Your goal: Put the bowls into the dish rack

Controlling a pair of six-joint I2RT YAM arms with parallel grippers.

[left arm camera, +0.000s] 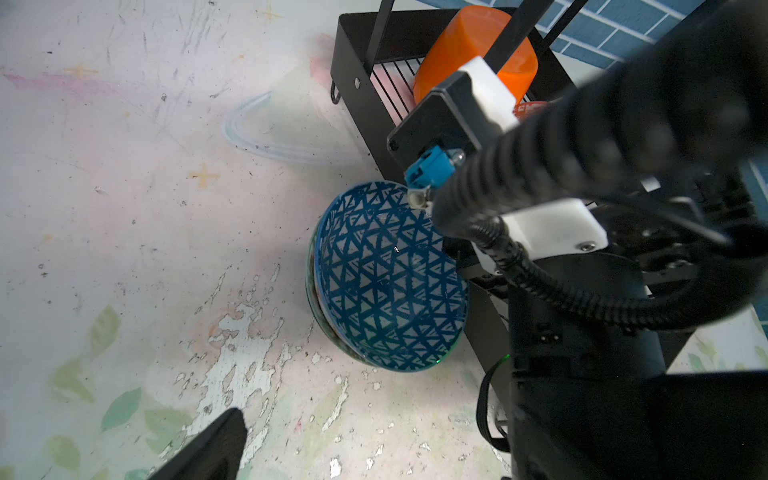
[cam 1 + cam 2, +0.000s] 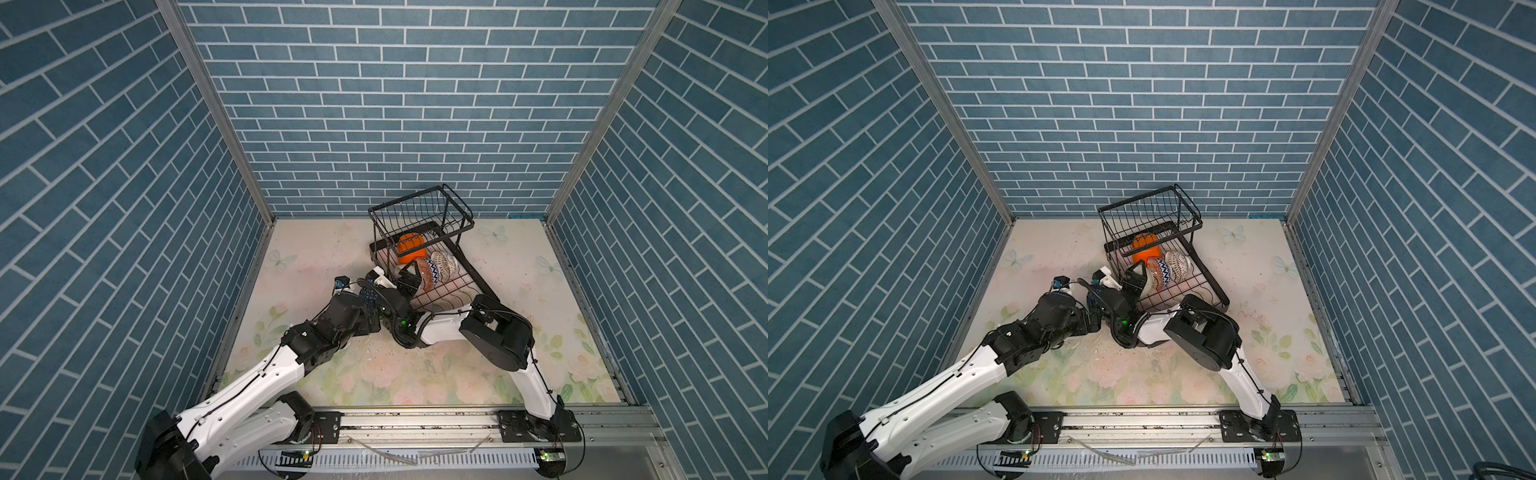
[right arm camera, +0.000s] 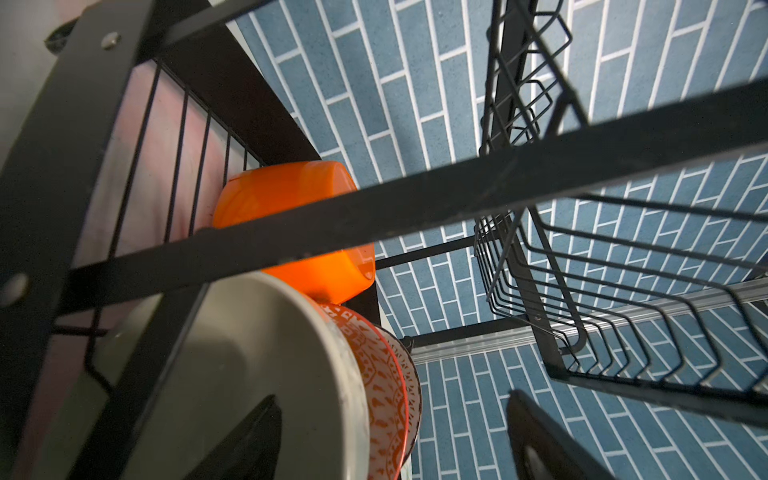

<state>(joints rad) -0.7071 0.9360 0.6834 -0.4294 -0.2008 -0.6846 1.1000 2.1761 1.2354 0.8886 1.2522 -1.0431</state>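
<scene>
Landmark: the dish rack [image 2: 478, 276], black wire, stood on the counter [image 2: 540, 332].
Loaded: the orange bowl [image 2: 409, 245] sat under the rack's raised basket [image 2: 419, 212]. Beside it on the lower tray [image 2: 457, 291], on edge in a row, were the cream bowl [image 3: 208, 374], orange-red bowl [image 2: 423, 270], zigzag bowl [image 2: 433, 272] and brown-patterned bowl [image 2: 444, 264].
Outside: the blue triangle bowl [image 1: 386, 282] leaned tilted against the rack's outer wall, with another rim showing behind it.
Right hand [image 3: 392, 411]: fingers were well apart astride the cream bowl's rim, one finger [image 3: 249, 440] inside it, gripping nothing.
Left hand [image 1: 382, 432]: wide and empty, near the blue triangle bowl outside the rack.
Handling: probably glazed ceramic, so stiff, slick, fairly heavy and likely to chip on wire.
Hold: pinch the raised rim, one finger inside and one outside, then lower it gently between the dividers.
</scene>
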